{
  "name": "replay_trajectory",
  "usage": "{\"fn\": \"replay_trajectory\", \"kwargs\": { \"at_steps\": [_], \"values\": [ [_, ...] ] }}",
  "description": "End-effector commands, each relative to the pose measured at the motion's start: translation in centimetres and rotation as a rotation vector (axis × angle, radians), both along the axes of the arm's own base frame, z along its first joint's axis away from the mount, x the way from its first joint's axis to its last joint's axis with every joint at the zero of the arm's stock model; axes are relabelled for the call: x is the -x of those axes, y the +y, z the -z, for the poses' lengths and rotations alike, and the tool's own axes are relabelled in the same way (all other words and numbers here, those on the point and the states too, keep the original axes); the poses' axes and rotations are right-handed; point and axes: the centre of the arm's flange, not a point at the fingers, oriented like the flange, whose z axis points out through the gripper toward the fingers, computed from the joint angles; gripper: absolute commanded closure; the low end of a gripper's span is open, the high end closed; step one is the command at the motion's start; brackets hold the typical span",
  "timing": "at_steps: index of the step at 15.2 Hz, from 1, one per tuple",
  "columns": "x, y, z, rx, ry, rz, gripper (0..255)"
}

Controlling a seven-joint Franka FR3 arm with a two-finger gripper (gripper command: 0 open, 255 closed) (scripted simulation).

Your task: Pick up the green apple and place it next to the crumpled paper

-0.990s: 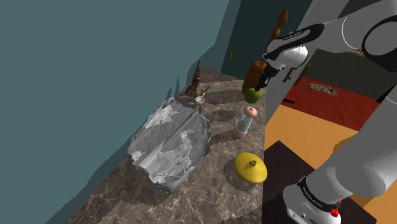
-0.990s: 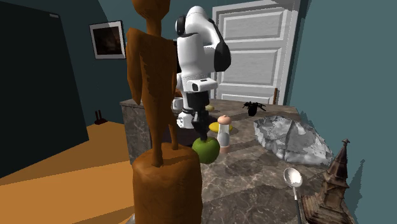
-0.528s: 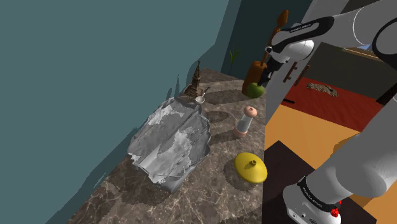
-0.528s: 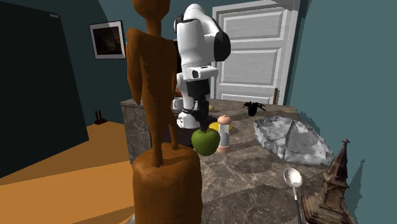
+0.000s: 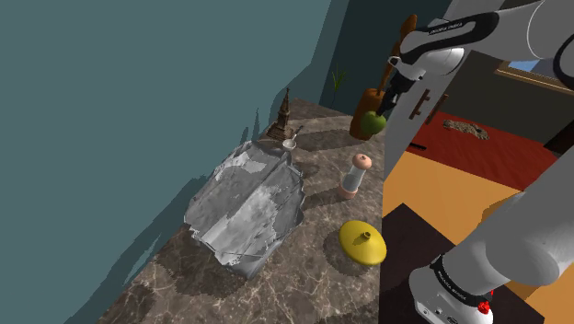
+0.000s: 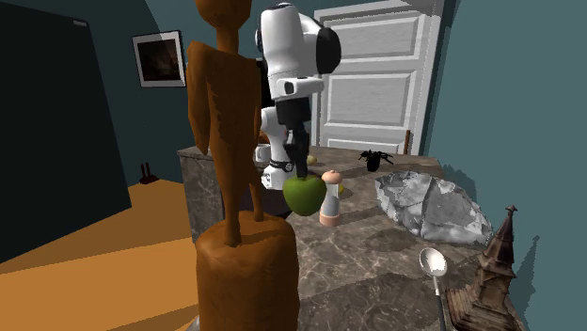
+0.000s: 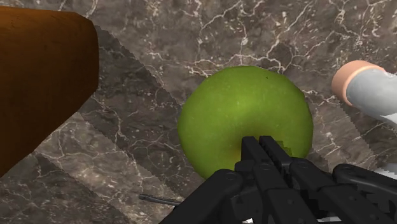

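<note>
Apple (image 7: 245, 121) in claw (image 7: 263, 151) above counter (image 7: 159, 38), brown statue (image 7: 38, 83) perhaps just beside.

Shoulder: high beside the arm's base (image 5: 455, 287), looking down the marble counter (image 5: 313, 285) lengthwise | Second exterior: low at the opposite end, close behind the brown figure (image 6: 230, 169), facing the arm | Wrist: close, looking down onto the marble | Shared: shaker (image 5: 354, 175), crumpled paper (image 5: 246, 207)

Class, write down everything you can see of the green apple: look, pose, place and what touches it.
The green apple is round, smooth and glossy yellow-green with faint speckles. It hangs beneath the black claw, which pinches it at the top, clear of the dark veined marble counter. The brown figure stands to one side of it, the pink-topped shaker to the other; neither touches it.
</note>
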Motion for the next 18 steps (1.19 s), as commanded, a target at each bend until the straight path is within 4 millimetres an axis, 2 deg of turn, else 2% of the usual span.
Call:
{"fn": "replay_trajectory", "kwargs": {
  "at_steps": [1,18],
  "values": [
    [0.1,-0.1,-1.1,0.0,0.0,0.0,255],
    [5.4,21.7,-1.3,0.0,0.0,0.0,255]
  ]
}}
